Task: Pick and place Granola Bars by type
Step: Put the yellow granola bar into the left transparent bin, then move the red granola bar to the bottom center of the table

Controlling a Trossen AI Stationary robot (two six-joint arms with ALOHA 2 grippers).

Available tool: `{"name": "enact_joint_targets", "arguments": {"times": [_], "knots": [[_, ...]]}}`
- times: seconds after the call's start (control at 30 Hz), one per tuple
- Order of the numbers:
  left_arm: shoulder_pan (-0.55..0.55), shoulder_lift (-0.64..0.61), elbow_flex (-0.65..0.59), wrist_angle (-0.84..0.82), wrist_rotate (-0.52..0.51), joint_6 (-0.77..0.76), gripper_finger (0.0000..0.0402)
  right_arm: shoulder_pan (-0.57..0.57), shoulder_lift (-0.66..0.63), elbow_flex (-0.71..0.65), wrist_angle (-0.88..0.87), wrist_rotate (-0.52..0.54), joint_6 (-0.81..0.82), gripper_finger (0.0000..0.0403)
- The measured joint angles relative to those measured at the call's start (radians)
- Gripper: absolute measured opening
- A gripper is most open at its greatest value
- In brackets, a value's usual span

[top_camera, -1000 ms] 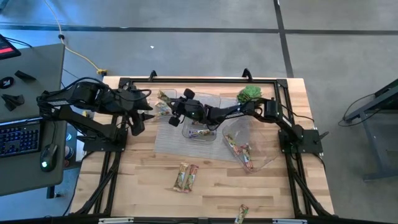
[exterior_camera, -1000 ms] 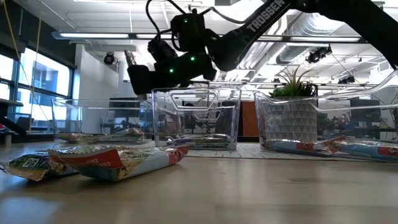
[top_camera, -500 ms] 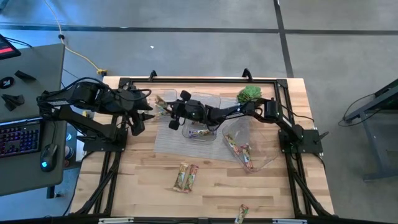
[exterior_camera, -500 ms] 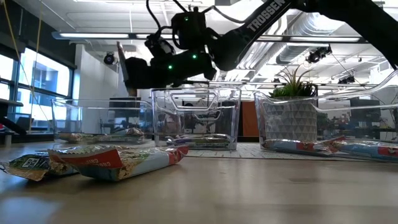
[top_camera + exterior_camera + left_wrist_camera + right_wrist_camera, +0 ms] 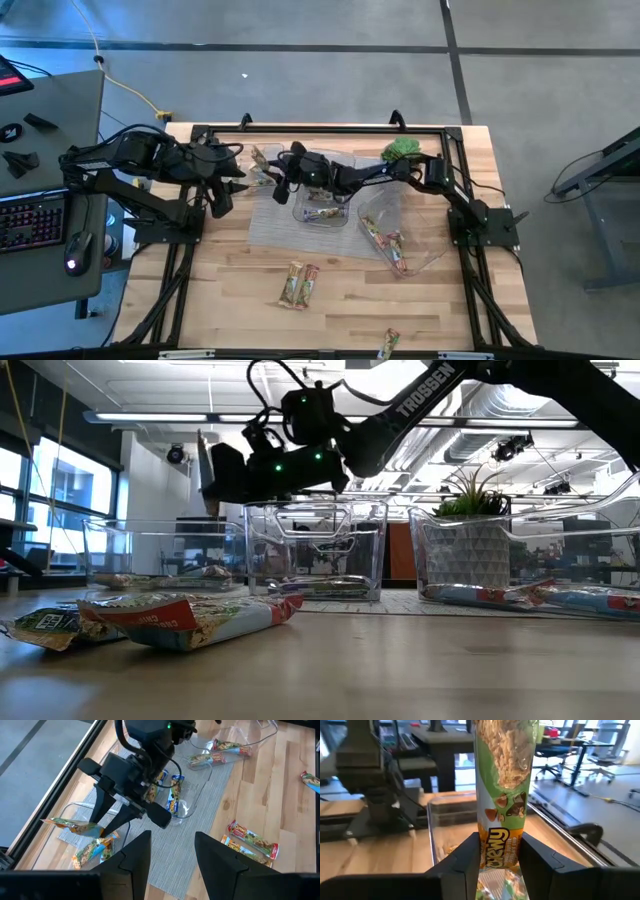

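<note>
Right wrist view shows right gripper (image 5: 499, 857) clamping green bar (image 5: 502, 780); left gripper (image 5: 172, 855) parted, empty.

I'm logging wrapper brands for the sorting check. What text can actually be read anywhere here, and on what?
"TROSSEN": on the right arm, low view.
"hewy", first letter hidden: on the green-and-orange granola bar held in the right gripper.
Print on the tabletop bars: too blurred.

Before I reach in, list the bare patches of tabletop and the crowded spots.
Bare wood lies at the front left, left of the pair of bars, and at the front right past the lone bar at the table's front edge. The back is crowded: the clear trays on the grey mat and both arms.
</note>
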Motion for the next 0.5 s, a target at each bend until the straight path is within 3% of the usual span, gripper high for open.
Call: {"name": "enact_joint_targets", "arguments": {"times": [0.33, 0.5], "knots": [[0.000, 0.000, 0.000, 0.000, 0.000, 0.000, 0.0147, 0.001, 0.000, 0.000, 0.033, -0.010, -0.046, 0.0172], [0.000, 0.000, 0.000, 0.000, 0.000, 0.000, 0.0147, -0.004, 0.000, 0.000, 0.075, -0.029, -0.050, 0.0185]]}}
